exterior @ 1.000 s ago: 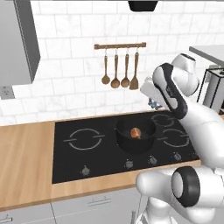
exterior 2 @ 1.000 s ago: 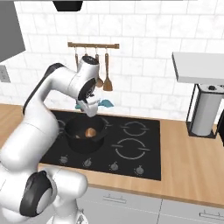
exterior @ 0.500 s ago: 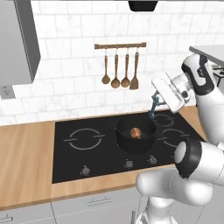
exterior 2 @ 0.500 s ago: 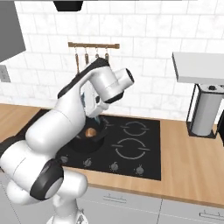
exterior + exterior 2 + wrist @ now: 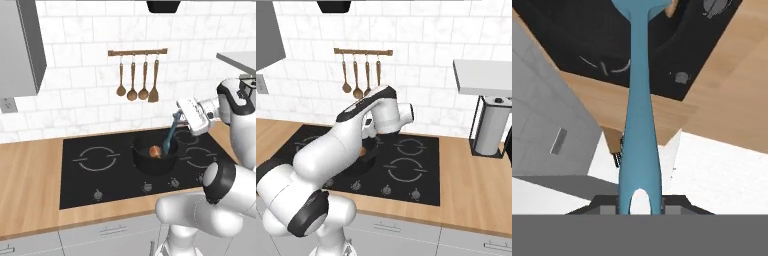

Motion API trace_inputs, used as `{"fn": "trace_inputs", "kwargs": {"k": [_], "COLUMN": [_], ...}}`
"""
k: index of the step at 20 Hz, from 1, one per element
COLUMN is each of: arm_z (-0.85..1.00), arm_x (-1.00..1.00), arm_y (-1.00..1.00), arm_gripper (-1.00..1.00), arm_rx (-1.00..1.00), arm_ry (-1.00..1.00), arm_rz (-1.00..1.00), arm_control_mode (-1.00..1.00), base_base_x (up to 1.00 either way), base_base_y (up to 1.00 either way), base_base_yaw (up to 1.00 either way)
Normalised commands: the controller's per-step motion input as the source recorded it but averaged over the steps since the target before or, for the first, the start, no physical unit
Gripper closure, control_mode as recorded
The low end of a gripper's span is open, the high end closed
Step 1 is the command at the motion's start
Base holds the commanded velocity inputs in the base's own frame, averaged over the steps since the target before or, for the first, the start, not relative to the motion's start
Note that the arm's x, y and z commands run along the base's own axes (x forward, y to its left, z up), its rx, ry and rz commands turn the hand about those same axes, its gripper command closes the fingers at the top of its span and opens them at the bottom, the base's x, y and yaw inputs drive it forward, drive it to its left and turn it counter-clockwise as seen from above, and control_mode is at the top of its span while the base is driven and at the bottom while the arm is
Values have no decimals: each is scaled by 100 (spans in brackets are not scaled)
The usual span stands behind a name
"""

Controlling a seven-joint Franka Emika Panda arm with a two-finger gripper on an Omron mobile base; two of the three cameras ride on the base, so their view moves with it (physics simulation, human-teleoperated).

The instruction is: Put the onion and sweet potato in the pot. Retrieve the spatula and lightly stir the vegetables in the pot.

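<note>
Stirring step is in hand. The claw [image 5: 178, 117] is clamped on the handle of the teal spatula [image 5: 171, 135], which is slanting down from the claw so that its head is dipping inside the pot [image 5: 152, 159]. The pot is sitting on the black cooktop [image 5: 100, 170], toward its middle. A reddish-brown vegetable [image 5: 155, 151] is lying in the pot just beside the spatula head; the pale one cannot be made out here. In the hand view the spatula [image 5: 639, 115] is running straight away from the claw.

Next move, as judged: small sideways sweeps of the head, kept low and gentle, so nothing is flung over the rim.

Nearby: wooden utensils [image 5: 137, 80] are hanging on a wall rail behind, well apart; a paper-towel roll [image 5: 489, 127] is standing on the tabletop [image 5: 476, 185] to the right. The pot's wall is the only real obstruction.
</note>
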Motion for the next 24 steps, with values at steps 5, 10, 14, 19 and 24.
{"fn": "trace_inputs", "kwargs": {"k": [5,10,14,19,24], "arm_z": [-10,-1,-9,-31,-10], "arm_x": [37,52,25,3,28], "arm_y": [14,3,5,1,2], "arm_gripper": [100,100,100,100,100], "arm_rx": [10,1,0,-3,-10], "arm_ry": [29,23,12,7,-2], "arm_rz": [-10,-8,-4,0,3], "arm_control_mode": [-100,-100,-100,-100,-100], "base_base_x": [0,0,0,0,0], "base_base_y": [0,0,0,0,0], "base_base_yaw": [0,0,0,0,0]}}
